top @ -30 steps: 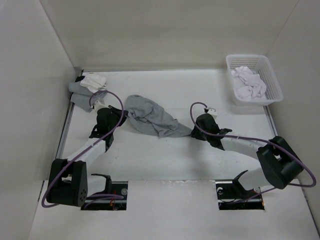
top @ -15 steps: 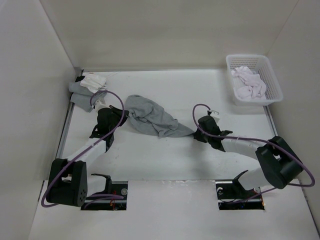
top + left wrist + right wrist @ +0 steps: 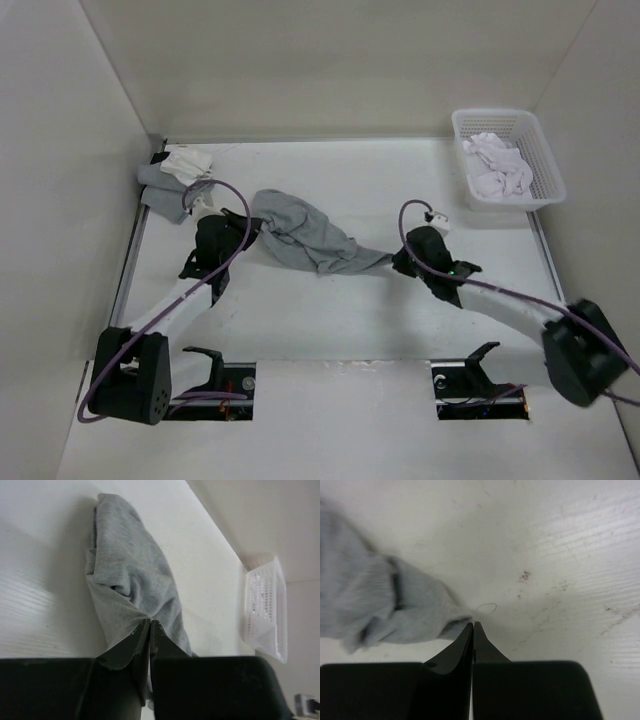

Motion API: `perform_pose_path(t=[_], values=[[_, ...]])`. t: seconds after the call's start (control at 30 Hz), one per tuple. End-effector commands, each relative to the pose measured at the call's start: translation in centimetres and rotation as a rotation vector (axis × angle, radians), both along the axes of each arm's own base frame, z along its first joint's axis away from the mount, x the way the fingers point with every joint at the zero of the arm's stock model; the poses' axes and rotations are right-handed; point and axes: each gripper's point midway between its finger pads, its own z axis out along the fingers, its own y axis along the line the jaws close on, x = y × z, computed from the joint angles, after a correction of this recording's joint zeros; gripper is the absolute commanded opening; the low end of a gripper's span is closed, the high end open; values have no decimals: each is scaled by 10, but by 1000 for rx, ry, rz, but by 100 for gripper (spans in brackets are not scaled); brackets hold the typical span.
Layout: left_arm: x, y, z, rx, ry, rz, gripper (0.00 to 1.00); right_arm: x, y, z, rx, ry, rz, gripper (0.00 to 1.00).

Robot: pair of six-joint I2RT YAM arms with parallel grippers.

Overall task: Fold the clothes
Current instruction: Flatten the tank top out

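Right gripper [image 3: 473,626] pinches shut on one corner of the shirt [image 3: 300,232], left gripper [image 3: 150,623] clamps the opposite end, and it lies bunched on the table [image 3: 300,310]: light, limp thin knit, I'd say, best held by hems and corners.

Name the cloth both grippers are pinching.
The grey T-shirt mid-table, pinched by left gripper and right gripper; corner bundle and white garments in the basket lie untouched.

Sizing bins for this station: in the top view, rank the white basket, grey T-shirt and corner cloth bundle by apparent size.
Tied first: the white basket and the grey T-shirt look nearly alike; the shirt is crumpled, so I won't rank them.
Smallest: the cloth bundle in the far-left corner.
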Motion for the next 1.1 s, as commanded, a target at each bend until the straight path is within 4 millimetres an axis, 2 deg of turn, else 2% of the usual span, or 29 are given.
perform_pose_path(t=[0.0,0.07,0.17,0.2,0.33,0.43,0.53,0.67,0.8,0.87,0.93,1.03,1.07], values=[[4,-19,101,-58,-230,-34,0,0,4,132,129,-315,16,0],[-6,-19,151,-73,-318,-29,0,-15,-4,191,159,-425,27,0],[-37,-6,242,-110,-493,2,0,-48,-21,299,221,-628,54,1],[-48,-1,266,-121,-541,11,0,-61,-26,334,248,-694,67,1],[-97,19,359,-154,-717,32,0,-96,-46,425,311,-865,88,1],[-122,24,399,-161,-785,27,0,-117,-56,475,359,-953,116,1],[-137,28,417,-157,-815,31,0,-127,-64,500,371,-991,122,2],[-152,36,429,-146,-847,57,0,-132,-69,513,365,-1004,124,2],[-148,46,434,-117,-857,112,0,-133,-71,531,348,-1053,120,3],[-127,47,426,-91,-826,139,0,-120,-63,536,272,-1080,91,3],[-87,43,401,-74,-755,158,0,-100,-47,531,187,-1084,72,3],[-20,42,347,-34,-612,200,0,-44,-14,505,115,-1046,86,1],[0,41,333,-22,-578,211,0,-18,-9,494,117,-1018,83,1]])
